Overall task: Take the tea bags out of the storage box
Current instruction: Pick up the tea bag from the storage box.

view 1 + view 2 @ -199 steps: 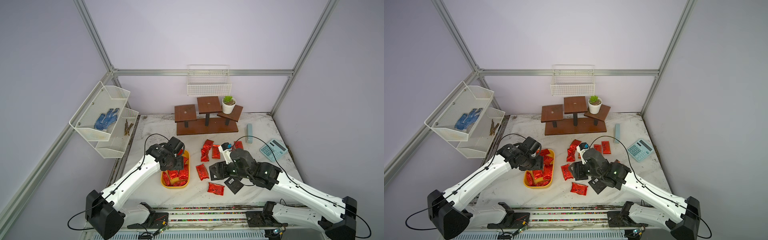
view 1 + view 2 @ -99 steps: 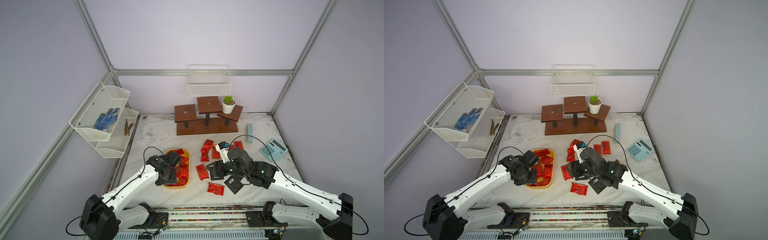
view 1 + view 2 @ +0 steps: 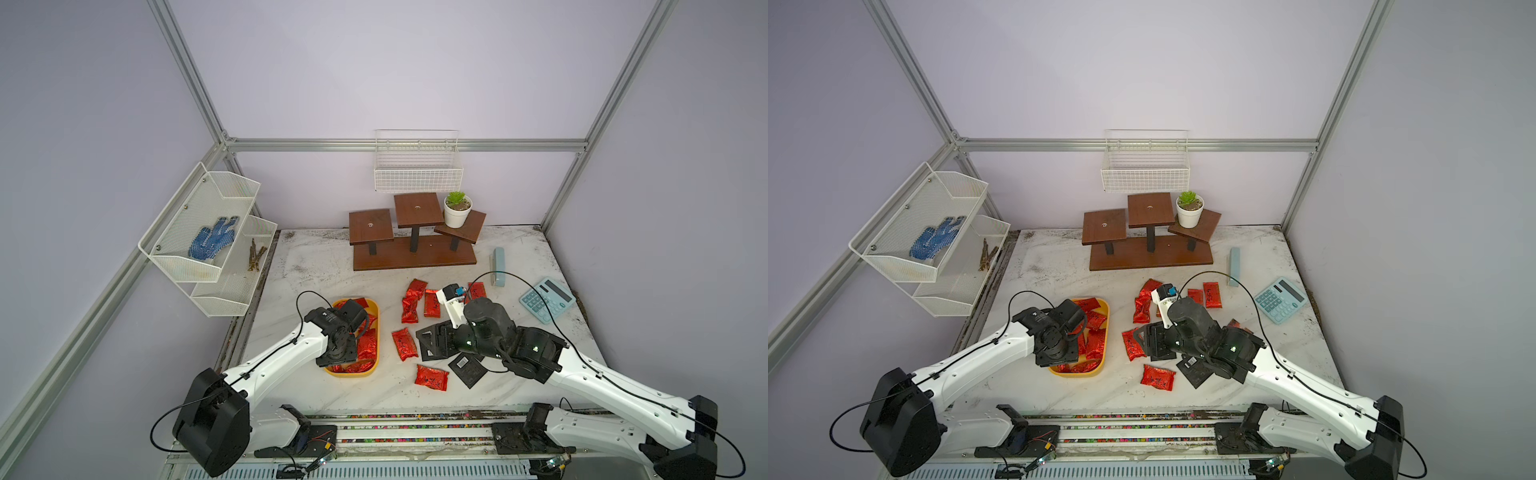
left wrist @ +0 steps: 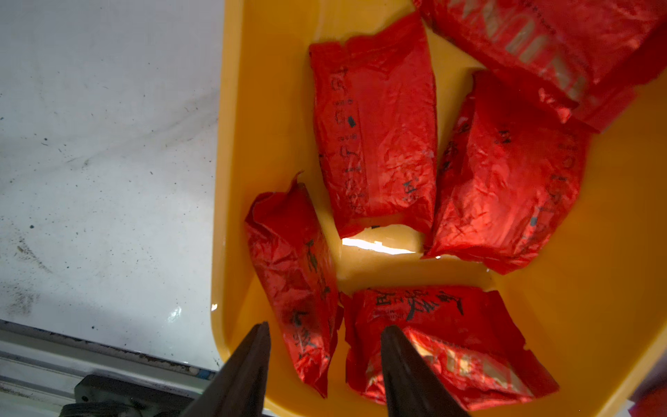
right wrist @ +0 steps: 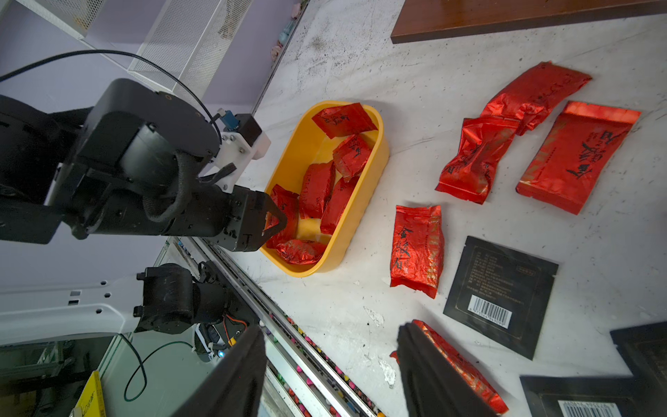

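The storage box (image 3: 353,372) is a shallow yellow tray left of centre, also seen as the storage box (image 3: 1077,372), and holds several red foil tea bags (image 5: 317,189). My left gripper (image 4: 321,346) reaches down into its near end, open, its jaws standing either side of one crumpled red tea bag (image 4: 299,289) with gaps on both sides. More red tea bags (image 3: 404,344) and black square ones (image 3: 467,368) lie loose on the table to the right. My right gripper (image 5: 328,361) hovers open over them with nothing between its fingers; it is the right gripper (image 3: 432,340) in a top view.
A brown wooden stand (image 3: 413,245) with a potted plant (image 3: 457,208) stands at the back. A calculator (image 3: 546,305) and a pale blue block (image 3: 498,266) lie at the right. White wire baskets (image 3: 208,232) hang on the left wall. The front rail (image 3: 415,432) borders the table.
My left gripper has travelled from the box's far end to its near end, dropped in among the tea bags, and its jaws have narrowed. The right arm has shifted only slightly.
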Available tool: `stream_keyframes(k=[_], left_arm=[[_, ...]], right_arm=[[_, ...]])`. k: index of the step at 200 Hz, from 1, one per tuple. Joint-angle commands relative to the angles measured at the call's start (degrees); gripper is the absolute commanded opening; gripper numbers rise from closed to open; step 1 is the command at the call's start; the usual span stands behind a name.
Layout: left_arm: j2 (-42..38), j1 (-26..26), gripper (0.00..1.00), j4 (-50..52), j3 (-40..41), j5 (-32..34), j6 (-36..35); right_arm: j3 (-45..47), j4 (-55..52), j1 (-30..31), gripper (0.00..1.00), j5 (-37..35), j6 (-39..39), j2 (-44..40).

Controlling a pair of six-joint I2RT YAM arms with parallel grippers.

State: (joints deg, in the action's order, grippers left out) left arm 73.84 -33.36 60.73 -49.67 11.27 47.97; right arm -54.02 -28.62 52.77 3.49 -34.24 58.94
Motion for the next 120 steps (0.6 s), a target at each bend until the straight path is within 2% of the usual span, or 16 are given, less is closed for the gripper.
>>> stream_keyframes(k=[1, 36, 80, 120], left_arm=[[0.91, 0.82, 0.51, -2.07, 1.18, 1.98, 1.09], [2.94, 1.70, 0.43, -3.79, 1.99, 2.53, 0.56], [2.16, 1.64, 0.19, -3.79, 1.30, 2.14, -0.10], [-1.35, 1.55, 0.16, -0.27, -3.42, -0.75, -1.43]], right_arm=[[0.84, 0.93, 0.20, 0.63, -0.32, 0.41, -0.51], [1.19, 1.03, 0.17, 0.64, -0.12, 0.19, -0.66], [1.46, 0.76, 0.17, 0.63, -0.84, 0.14, -1.32], [1.46, 0.42, 0.18, 0.64, -1.46, 0.42, -1.54]])
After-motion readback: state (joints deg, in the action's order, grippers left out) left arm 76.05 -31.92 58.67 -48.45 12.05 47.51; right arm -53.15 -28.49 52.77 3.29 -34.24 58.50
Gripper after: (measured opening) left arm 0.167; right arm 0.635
